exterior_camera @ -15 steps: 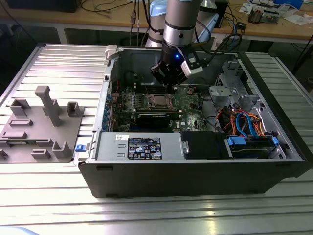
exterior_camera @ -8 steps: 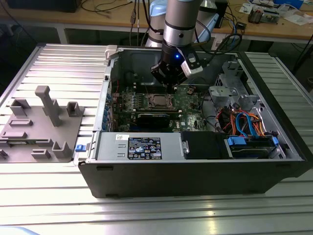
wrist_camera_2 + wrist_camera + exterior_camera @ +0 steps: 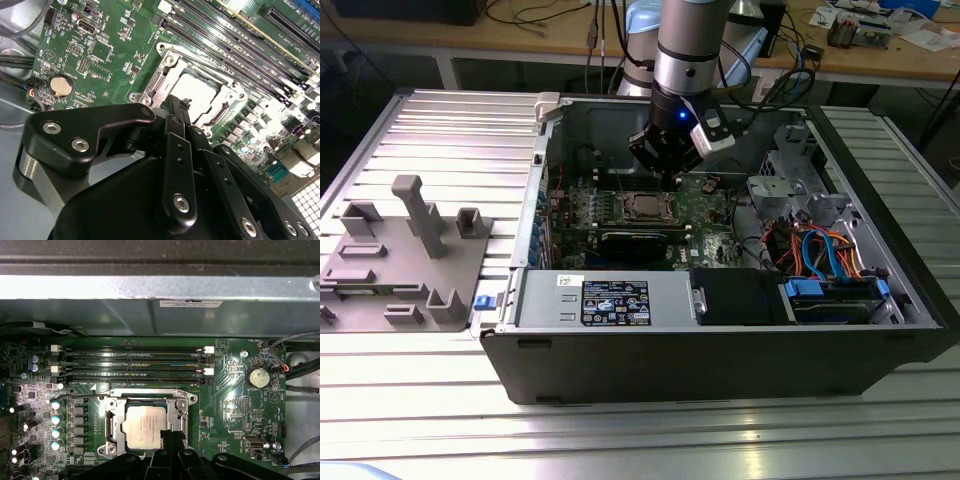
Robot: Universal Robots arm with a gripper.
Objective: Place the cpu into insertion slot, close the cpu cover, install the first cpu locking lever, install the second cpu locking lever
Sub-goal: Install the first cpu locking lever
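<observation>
A: Where is the cpu (image 3: 145, 426)?
B: It lies flat in the slot (image 3: 116, 426) on the green board (image 3: 235, 405), dull silver top up. In the exterior view it sits near the middle of the open case (image 3: 720, 350), just beyond a long black card (image 3: 635, 243).

A: And the cover (image 3: 181, 407)?
B: Down over the chip. Its silvery frame rims the chip on all sides, and the top shows through the window, in both wrist views.

A: The levers?
B: A thin wire lever (image 3: 80, 396) runs along the far edge of the frame, towards the memory slots (image 3: 132, 362). Whether it is latched, I cannot tell.

A: The gripper (image 3: 172, 436)?
B: Right above the socket's edge, its black fingers (image 3: 176, 107) drawn together at the tips beside the chip, with nothing between them. Whether the tips touch the frame, I cannot tell.

A: Around it?
B: A round coin cell (image 3: 259, 376) sits on the board well apart from the socket. In the exterior view's left, a grey fixture (image 3: 405, 255) stands on the ribbed table (image 3: 650, 440), outside the case.
</observation>
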